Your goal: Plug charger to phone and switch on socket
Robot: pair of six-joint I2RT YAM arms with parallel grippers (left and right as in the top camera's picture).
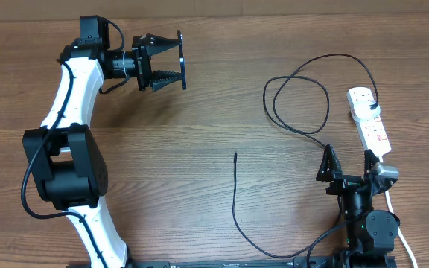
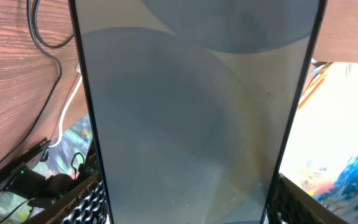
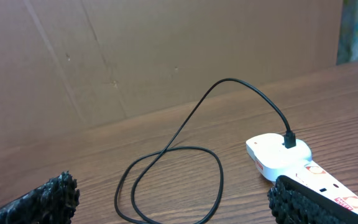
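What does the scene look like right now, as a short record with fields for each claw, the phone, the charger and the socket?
left claw: shut on the phone
phone: edge-on to the overhead camera, fills the left wrist view
right claw: open, empty, by the socket's near end
charger: white plug in the socket, cable looped, small tip lying free
socket: white strip at right; switch state unclear
task state: tip not yet in phone
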